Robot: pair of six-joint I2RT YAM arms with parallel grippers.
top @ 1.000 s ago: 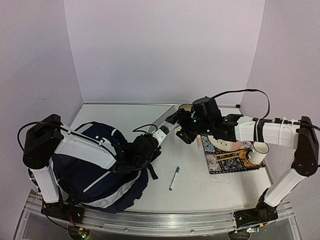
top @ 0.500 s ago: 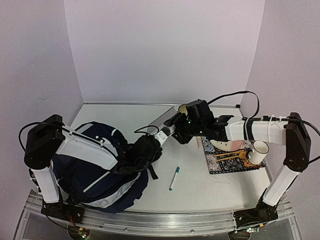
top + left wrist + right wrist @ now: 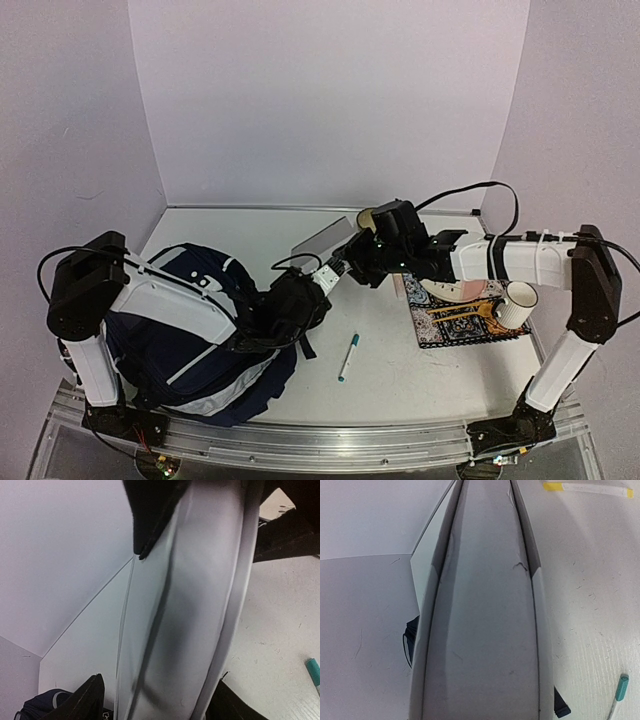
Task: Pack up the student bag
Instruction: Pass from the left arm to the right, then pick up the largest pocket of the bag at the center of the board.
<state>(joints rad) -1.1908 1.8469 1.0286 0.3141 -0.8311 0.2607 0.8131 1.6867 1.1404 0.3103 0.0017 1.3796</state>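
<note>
We note plain pale lilac walls [image 3: 330,100] on three sides of a white table [image 3: 410,385]. We find an aluminium rail [image 3: 320,437] along its near edge; lighting is even.

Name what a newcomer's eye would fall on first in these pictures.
A flat grey panel hangs tilted over the middle of the table, the left gripper and right gripper both at its edge. The navy student bag slumps at the near left; a patterned mat with a white cup lies at the right.
</note>
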